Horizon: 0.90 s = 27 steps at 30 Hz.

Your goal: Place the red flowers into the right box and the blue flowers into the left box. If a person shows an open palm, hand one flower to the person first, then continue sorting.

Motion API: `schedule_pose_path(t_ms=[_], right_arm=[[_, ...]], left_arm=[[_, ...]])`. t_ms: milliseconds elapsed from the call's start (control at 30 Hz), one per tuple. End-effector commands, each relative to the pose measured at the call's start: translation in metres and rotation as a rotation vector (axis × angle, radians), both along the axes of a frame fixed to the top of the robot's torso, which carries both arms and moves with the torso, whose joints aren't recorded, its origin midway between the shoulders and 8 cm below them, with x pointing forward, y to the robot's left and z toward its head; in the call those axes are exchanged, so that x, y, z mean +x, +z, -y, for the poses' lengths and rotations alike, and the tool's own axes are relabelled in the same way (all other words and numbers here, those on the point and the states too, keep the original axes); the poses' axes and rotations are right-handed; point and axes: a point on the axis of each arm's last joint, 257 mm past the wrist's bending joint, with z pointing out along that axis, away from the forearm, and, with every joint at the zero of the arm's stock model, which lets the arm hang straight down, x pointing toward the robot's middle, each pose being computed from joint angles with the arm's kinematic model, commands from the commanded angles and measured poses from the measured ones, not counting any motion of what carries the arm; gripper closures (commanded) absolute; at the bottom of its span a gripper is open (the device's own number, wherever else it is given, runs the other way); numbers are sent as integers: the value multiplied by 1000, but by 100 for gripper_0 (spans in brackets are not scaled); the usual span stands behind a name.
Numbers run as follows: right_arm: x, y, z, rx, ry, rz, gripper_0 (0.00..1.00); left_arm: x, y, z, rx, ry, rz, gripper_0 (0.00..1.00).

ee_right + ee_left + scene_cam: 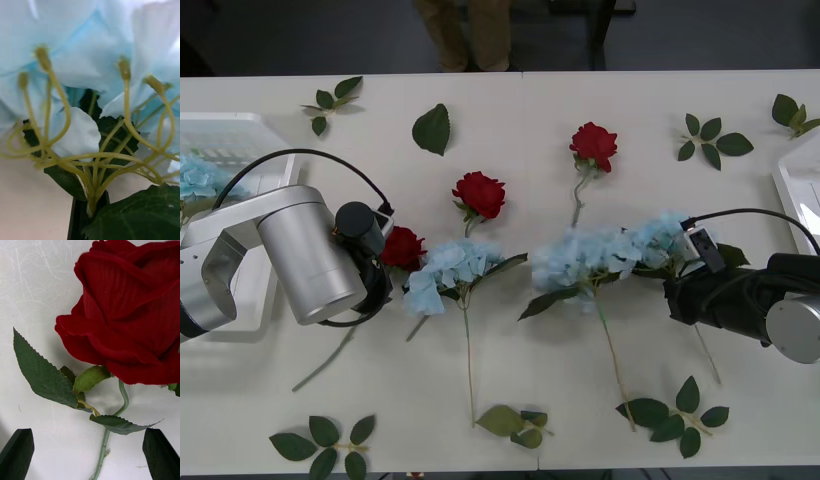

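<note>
Front view first. I see three red flowers on the table: one (593,145) toward the far edge right of centre, one (479,193) near the middle, one (402,247) just beside the left gripper (380,262). Three blue flowers lie mid-table: one (452,268) touching that third rose, one under the right gripper (672,268), and one between them. The left box (250,125) sits at the left edge with a blue cluster (197,178) inside; the right box (792,190) is a rim at the right edge. A person (465,32) stands beyond the far edge; no palm is visible.

Right wrist view: blue petals (93,63) press against the camera, and stalks converge between black fingers (77,221). I judge this gripper clenched on the blue flower.

Left wrist view: fingers (17,453) are spread wide, released, straddling the rose stem (103,450) below the red head (127,315).

Risks, by my judgement: closing on a leaf rather than the stem would let the rose slip; lifting could drag the adjacent blue flower; the thin stalk grip may pivot.
</note>
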Motion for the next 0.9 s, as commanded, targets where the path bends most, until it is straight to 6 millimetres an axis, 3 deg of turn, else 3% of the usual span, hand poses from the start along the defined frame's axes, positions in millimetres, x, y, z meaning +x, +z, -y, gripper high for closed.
schedule_pose_path(t_ms=[33,200,467,600,767,900], right_arm=[[10,19,-1,62,-29,9,100],[15,63,-12,208,-27,17,100],[26,182,-29,499,-3,78,100],[23,244,-66,719,80,77,100],[29,283,-120,849,170,92,100],[37,307,-179,986,214,57,100]], left_arm=[[0,-6,4,-20,13,18,16],[-3,-16,-1,-13,13,23,16],[-8,-35,4,-15,14,30,16],[-6,-49,19,-36,34,29,16],[6,-61,33,-45,53,54,16],[19,-72,33,-74,55,79,16]])
